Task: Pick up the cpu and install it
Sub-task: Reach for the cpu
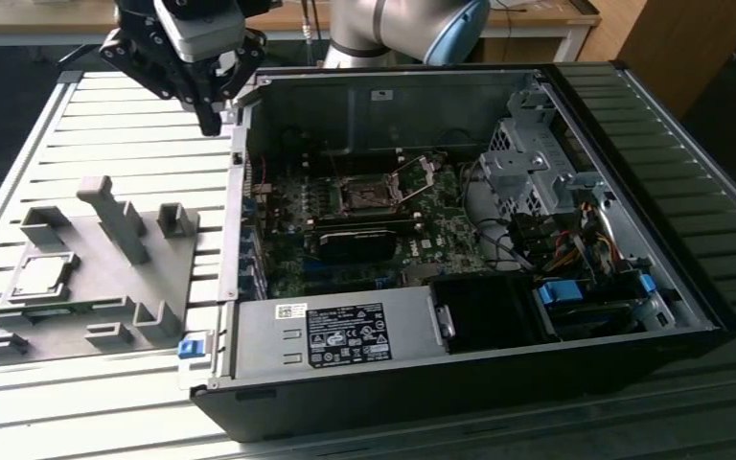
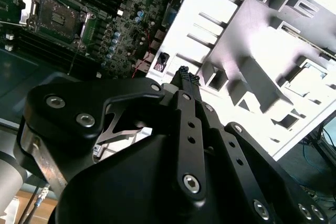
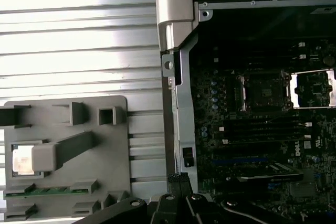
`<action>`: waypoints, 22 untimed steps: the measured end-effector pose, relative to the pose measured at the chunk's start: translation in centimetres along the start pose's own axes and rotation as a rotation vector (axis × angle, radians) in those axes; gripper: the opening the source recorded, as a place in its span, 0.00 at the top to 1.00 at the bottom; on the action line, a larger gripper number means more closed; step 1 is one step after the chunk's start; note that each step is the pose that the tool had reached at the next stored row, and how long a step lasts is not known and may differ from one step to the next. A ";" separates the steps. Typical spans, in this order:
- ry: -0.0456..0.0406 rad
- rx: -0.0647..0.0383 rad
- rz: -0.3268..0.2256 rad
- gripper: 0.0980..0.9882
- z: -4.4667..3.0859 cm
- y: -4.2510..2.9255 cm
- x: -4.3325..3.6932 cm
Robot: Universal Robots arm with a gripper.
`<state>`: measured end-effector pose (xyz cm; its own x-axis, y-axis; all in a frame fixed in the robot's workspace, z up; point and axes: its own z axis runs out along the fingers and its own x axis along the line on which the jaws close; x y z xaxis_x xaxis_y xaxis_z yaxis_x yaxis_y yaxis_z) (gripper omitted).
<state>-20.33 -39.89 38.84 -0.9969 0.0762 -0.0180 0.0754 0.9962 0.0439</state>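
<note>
The cpu [image 1: 42, 273] at lower left is not yet picked, and the clenched empty hand [image 1: 210, 123] must be opened.

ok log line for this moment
hand: shut, empty, near case edge | cpu: in grey fixture, untouched | socket: open

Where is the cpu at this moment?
The small silver-grey square cpu lies in the grey plastic fixture, at the exterior view's left, outside the open black computer case.
</note>
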 end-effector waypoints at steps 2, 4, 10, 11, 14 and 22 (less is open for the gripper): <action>0.0001 0.000 0.000 0.99 0.01 -0.01 0.09; 0.0002 0.000 0.000 0.99 0.02 -0.01 0.17; 0.0007 0.000 0.000 0.99 0.04 -0.03 0.42; 0.0008 0.000 0.000 0.99 0.04 -0.04 0.45; 0.0010 0.000 0.000 0.99 0.06 -0.05 0.57; 0.0016 0.000 0.000 0.99 0.09 -0.07 0.87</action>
<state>-21.20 -39.89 38.73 -0.9970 0.0763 -0.0164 0.0755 0.9962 0.0438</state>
